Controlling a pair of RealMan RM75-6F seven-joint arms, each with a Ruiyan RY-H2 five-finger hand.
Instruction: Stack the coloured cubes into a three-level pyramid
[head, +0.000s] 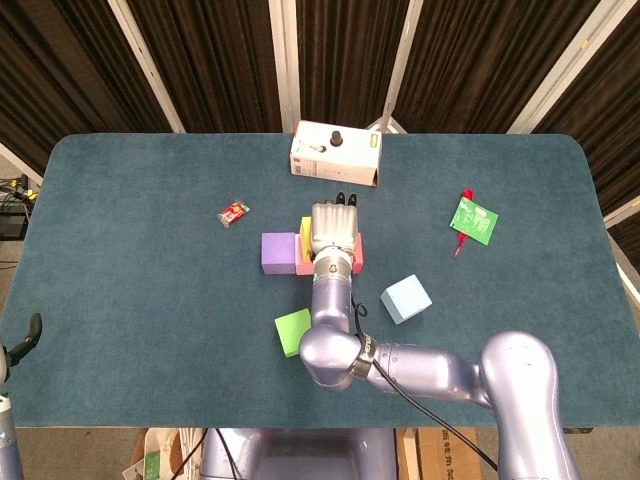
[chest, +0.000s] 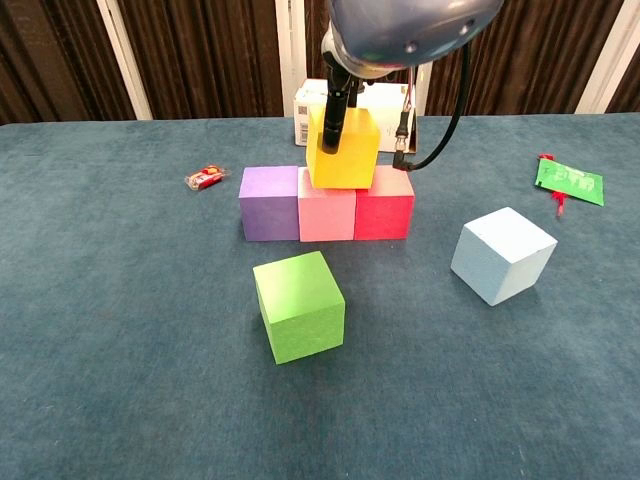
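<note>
The right robot hand (head: 334, 229) grips the yellow foam cube (chest: 345, 150) from above, holding it over the seam between the pink foam cube (chest: 327, 216) and the red foam cube (chest: 386, 213); whether it touches them is unclear. A purple foam cube (chest: 269, 202) touches the pink one, completing a row on the teal carpeted bench (head: 130, 270). A green foam cube (chest: 299, 305) sits in front of the row, a pale blue foam cube (chest: 502, 254) to the right. Only a dark tip of the left robot hand (head: 30, 332) shows; its state cannot be told.
</note>
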